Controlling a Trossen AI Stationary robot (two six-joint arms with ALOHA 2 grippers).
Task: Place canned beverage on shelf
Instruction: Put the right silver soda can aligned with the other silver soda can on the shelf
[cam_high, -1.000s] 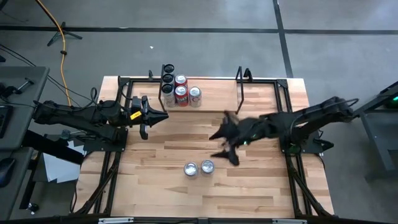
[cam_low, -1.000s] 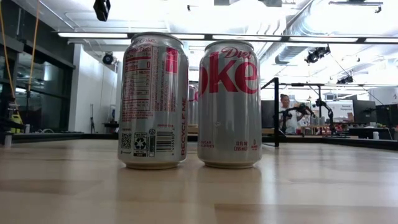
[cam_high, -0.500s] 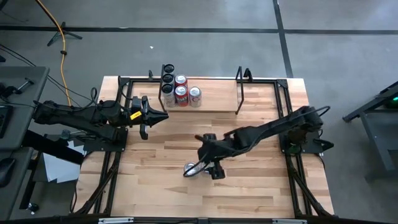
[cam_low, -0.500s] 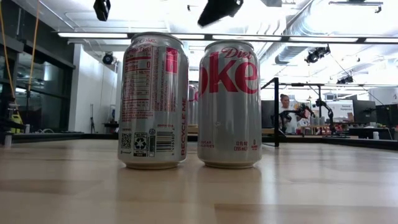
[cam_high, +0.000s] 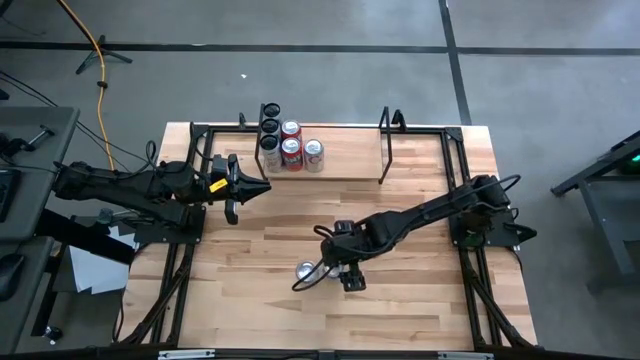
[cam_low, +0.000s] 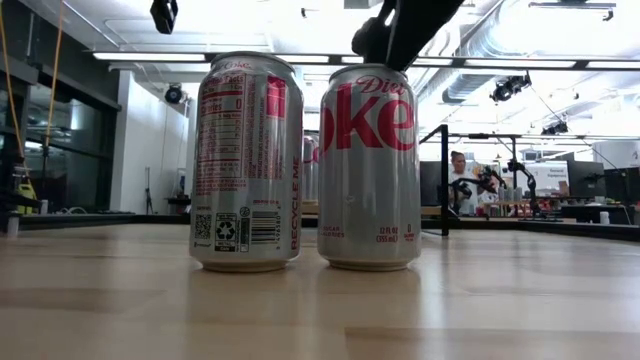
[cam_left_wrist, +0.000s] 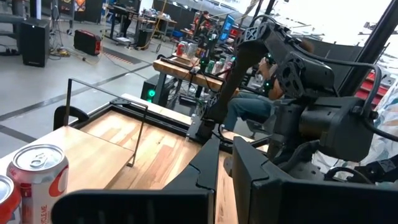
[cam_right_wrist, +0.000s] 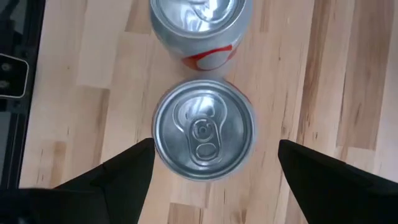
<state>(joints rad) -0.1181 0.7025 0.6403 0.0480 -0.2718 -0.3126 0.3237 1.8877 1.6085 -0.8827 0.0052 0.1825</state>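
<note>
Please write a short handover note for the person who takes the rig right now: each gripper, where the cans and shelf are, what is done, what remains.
Right gripper: open, directly above one silver Diet Coke can, fingers either side, not gripping.
Left gripper: shut, empty, waiting at the table's left side.
Second silver can stands beside the first, mid-table.
Low pale wooden shelf with black rod uprights at the far edge carries three red-and-silver cans and three dark cans.
Done: those six cans on the shelf.
Left: lower, grip the can, move it to the shelf; then the second one.
</note>
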